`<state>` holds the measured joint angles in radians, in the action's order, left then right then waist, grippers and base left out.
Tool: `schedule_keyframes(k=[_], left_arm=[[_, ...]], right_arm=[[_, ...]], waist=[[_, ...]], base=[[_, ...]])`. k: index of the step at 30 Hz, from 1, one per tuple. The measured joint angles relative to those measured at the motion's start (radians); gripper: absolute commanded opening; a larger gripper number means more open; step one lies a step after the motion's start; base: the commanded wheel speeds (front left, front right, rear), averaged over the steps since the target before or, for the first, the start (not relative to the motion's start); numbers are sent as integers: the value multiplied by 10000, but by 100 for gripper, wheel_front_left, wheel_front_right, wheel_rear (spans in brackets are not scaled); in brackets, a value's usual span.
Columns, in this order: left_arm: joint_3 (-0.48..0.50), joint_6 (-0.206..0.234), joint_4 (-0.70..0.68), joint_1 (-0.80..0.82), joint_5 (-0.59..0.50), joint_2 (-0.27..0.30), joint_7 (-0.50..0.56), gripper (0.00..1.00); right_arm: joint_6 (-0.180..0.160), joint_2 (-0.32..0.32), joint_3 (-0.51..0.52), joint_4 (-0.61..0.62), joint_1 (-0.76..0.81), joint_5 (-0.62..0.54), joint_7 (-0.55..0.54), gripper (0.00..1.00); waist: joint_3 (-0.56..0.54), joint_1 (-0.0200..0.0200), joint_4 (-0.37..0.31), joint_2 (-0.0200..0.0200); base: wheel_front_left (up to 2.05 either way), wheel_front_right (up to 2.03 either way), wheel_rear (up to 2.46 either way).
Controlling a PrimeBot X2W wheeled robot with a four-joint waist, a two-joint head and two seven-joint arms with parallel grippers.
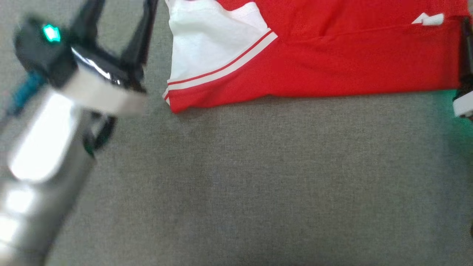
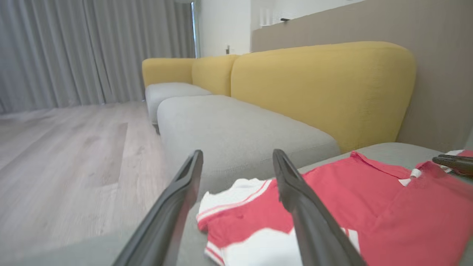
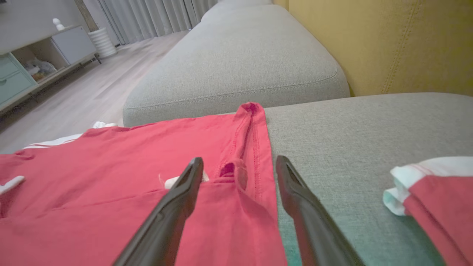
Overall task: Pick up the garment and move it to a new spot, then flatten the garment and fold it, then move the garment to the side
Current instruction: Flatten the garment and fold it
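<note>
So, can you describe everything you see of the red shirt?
The shirt is red, soft-looking cloth, with a white sleeve edged by red and white stripes and a small white tag. It lies fairly flat on the grey sofa cushion. The left end effector and right end effector are open near its ends; neither grips it.

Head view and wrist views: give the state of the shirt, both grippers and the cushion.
Red shirt, spread on the cushion, held by nothing.
Left gripper, open, empty, by the white sleeve.
Right gripper, open, empty, over the shirt's edge.
Grey cushion, bearing the shirt.
</note>
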<state>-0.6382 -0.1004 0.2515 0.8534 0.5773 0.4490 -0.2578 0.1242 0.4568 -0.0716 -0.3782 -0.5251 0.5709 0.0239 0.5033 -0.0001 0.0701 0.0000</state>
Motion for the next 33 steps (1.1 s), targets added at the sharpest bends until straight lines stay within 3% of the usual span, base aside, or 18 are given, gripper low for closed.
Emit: schedule_keyframes(k=[6,10,27,28,29,30,31,32,33], left_arm=[[698,213,8,-3104,40,-932,2,100],[909,209,430,-4074,240,-1471,8,100],[918,-31,2861,-3666,763,-2380,-65,100],[872,-58,2903,-3652,786,-2376,-63,84],[815,-63,2932,-3633,855,-2366,-61,49],[746,-67,2953,-3613,915,-2347,-58,37],[671,-102,2953,-3599,949,-2330,-15,13],[568,-132,2936,-3596,1026,-2309,35,0],[439,-140,2909,-3598,1095,-2274,104,0]], right_arm=[[0,-240,8,-420,578,104,487,100],[0,-403,-19,-646,905,186,648,100],[0,-414,-232,-890,882,364,869,100],[0,-414,-232,-913,882,364,913,100],[0,-414,-232,-940,881,364,915,100],[0,-414,-232,-976,881,364,918,100],[0,-414,-234,-1018,881,364,918,100],[0,-414,-238,-1058,881,364,918,100],[0,-414,-245,-1097,881,364,918,100]], waist=[[-483,-2,-36,0],[-724,-2,-76,0],[-756,0,-332,0],[-776,0,-339,1],[-800,0,-344,1],[-828,0,-346,0],[-857,0,-345,0],[-889,0,-342,0],[-919,0,-336,1]], base=[[0,0,0],[0,0,0],[0,0,0],[0,0,0],[0,0,0],[0,0,0],[0,0,0],[0,0,0],[0,0,0]])
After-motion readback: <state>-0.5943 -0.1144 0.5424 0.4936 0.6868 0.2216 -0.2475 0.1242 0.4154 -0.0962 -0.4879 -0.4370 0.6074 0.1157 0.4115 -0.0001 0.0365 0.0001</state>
